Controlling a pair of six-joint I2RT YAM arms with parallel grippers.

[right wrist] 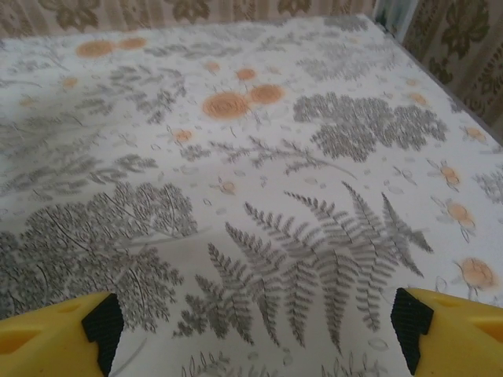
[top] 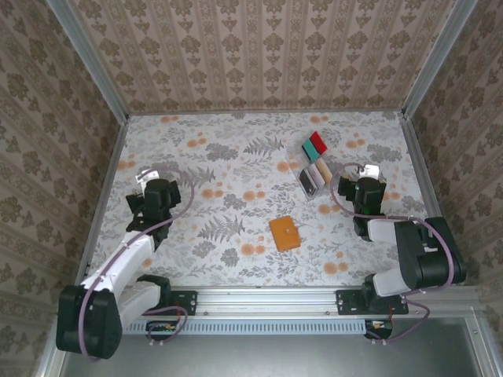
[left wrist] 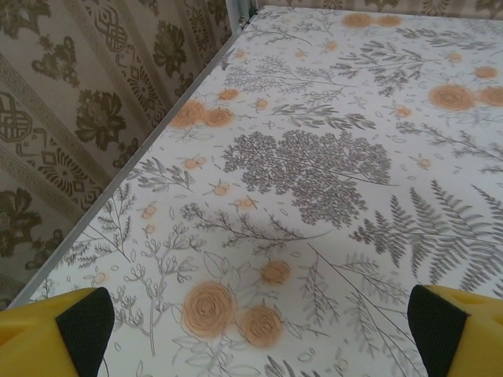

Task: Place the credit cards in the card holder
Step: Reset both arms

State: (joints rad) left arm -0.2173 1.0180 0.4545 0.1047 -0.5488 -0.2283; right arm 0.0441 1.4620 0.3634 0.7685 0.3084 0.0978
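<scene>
The credit cards [top: 313, 163] lie in a tight diagonal row at the back right of the table: red [top: 318, 141] and teal [top: 310, 149] at the far end, then beige, white and a dark grey one [top: 308, 181] nearest. The card holder [top: 284, 233], a small orange-tan wallet, lies flat and closed near the table's middle front. My left gripper [top: 152, 182] [left wrist: 259, 326] hangs open over the left side, nothing between its fingers. My right gripper [top: 363, 179] [right wrist: 255, 326] is open just right of the card row, above bare floral tabletop.
The floral table surface [top: 236, 173] is fenced by patterned walls with metal edge rails, the left rail [left wrist: 157, 133] close beside my left gripper. Both arm bases sit on the rail along the near edge [top: 267, 298].
</scene>
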